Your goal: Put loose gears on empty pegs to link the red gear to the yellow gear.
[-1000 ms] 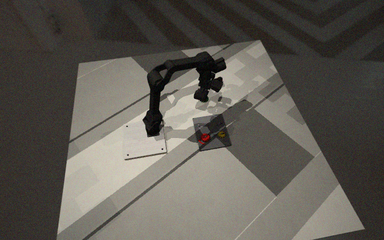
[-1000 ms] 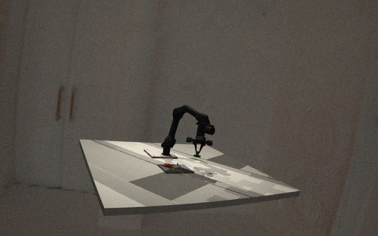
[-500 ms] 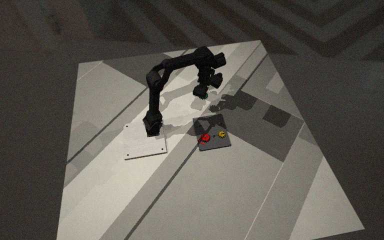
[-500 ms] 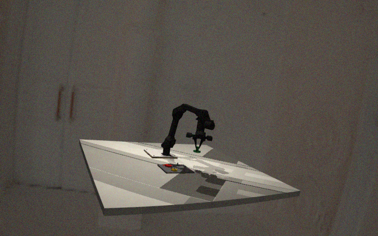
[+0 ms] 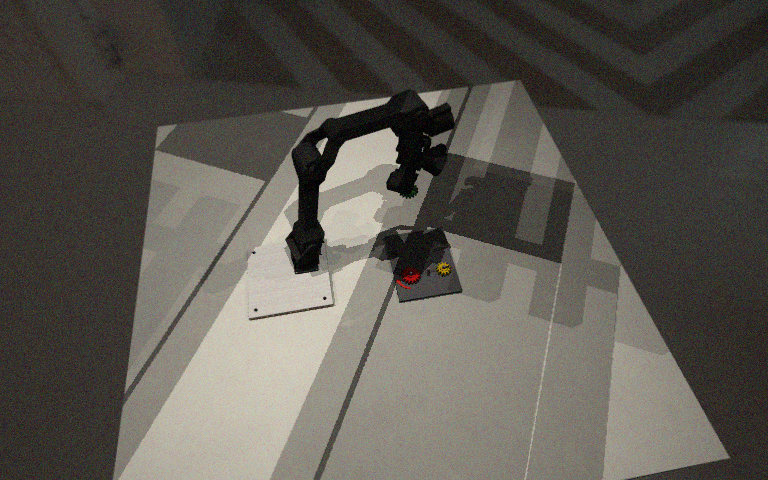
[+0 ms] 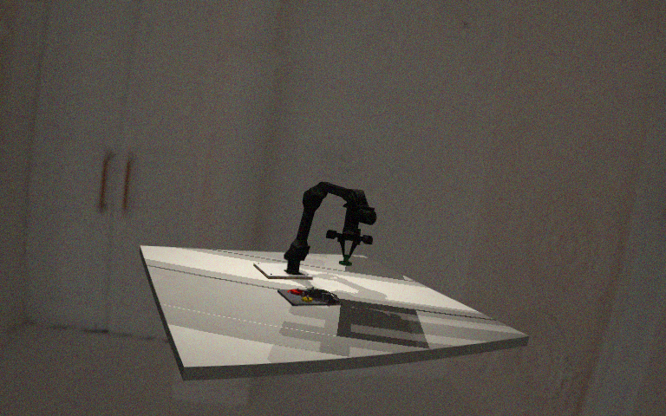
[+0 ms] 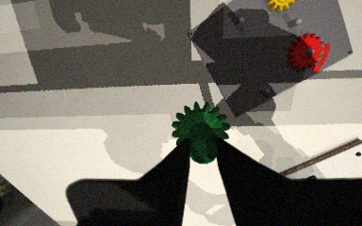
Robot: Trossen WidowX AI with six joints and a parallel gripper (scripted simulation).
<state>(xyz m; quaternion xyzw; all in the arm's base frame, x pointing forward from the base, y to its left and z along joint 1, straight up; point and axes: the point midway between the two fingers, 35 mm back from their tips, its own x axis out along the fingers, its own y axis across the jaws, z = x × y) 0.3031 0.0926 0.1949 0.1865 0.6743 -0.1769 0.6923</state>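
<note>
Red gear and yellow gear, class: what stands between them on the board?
One short, bare peg stands between the red gear and yellow gear, shown in the top and wrist views.

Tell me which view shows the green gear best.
Wrist view: the green gear appears largest there, with its toothed rim and the hub between the gripper's fingers visible. Top shows only part of its rim, the rest hidden under the gripper. Exterior shows it small and nearly edge-on, held above the table.
</note>
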